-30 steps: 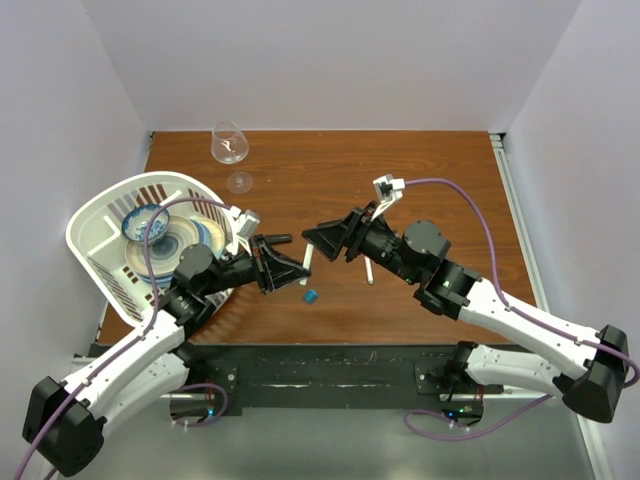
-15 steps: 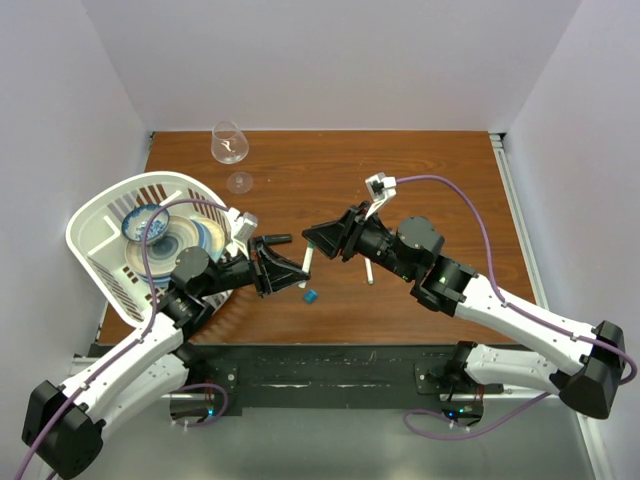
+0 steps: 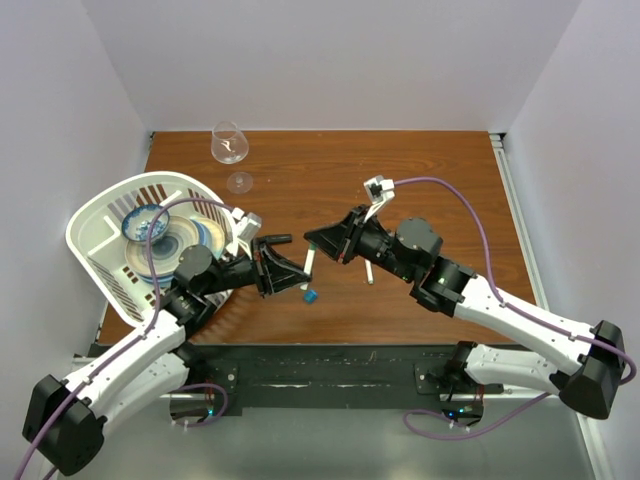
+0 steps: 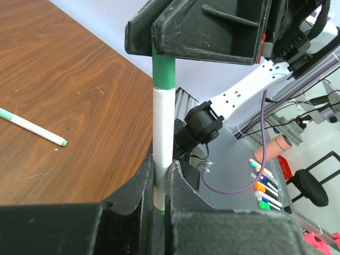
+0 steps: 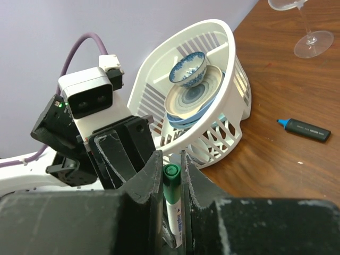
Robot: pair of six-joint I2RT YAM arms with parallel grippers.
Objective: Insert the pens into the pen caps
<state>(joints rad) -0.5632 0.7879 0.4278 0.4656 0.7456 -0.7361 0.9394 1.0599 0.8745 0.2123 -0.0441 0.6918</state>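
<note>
looking from the top camera, you see the left gripper [image 3: 296,276] and the right gripper [image 3: 314,241] tip to tip near the middle of the table [image 3: 430,170], the right one at 1 o'clock from the left one. the left gripper is clamped on a white pen [image 4: 163,127]. in its wrist view the pen stands straight up out of the closed fingers. the upper end of the pen meets a green cap [image 4: 163,69], and this cap is pinched between the fingers of the right gripper. white barrel and green cap join with no gap that you can see, but how deep the pen goes inside you cannot tell. in the right wrist view the green cap shows its round end between the two black fingers, with the white barrel below it.

a blue cap [image 3: 311,296] lies alone on the wood, at 5 o'clock from the left gripper and near it. a second pen [image 3: 369,272] lies flat at 4 o'clock from the right gripper, just beside the right arm. a black marker [image 3: 277,239] lies at 11 o'clock from the left gripper. the white basket [image 3: 95,215] is at 9 o'clock on the table, with a bowl [image 5: 188,68] and plates [image 5: 194,98] in it. a wine glass [image 3: 229,143] stands at 11 o'clock, near the far edge.
</note>
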